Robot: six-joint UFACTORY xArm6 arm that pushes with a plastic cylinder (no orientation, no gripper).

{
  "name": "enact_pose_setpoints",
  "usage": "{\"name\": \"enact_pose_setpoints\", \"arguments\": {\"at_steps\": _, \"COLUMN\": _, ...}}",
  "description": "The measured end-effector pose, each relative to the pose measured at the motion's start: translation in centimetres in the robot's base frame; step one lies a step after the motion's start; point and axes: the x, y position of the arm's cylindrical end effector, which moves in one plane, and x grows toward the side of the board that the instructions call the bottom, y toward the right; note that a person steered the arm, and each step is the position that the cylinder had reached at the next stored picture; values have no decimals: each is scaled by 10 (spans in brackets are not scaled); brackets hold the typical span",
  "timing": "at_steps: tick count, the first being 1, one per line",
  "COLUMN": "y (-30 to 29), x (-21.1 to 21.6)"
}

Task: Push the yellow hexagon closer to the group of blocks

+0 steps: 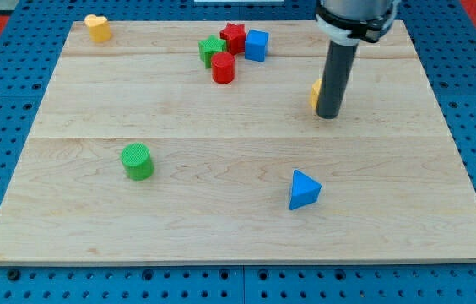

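The yellow hexagon [316, 92] lies at the view's upper right, mostly hidden behind my rod; only its left edge shows. My tip [328, 115] rests on the board right against it, on its near side. The group of blocks sits at the view's top centre: a green star [212, 49], a red star [234, 36], a blue cube [256, 45] and a red cylinder [224, 68], all close together. The hexagon is apart from them, to their right and lower.
A yellow heart [97, 28] sits at the top left corner. A green cylinder [137, 161] stands at the lower left. A blue triangle [304, 190] lies at the lower right. The wooden board [238, 228] ends in blue pegboard on all sides.
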Motion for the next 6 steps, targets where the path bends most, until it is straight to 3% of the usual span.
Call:
{"name": "enact_pose_setpoints", "arguments": {"at_steps": 2, "y": 23, "x": -17}}
{"name": "enact_pose_setpoints", "arguments": {"at_steps": 6, "y": -38, "x": -45}}
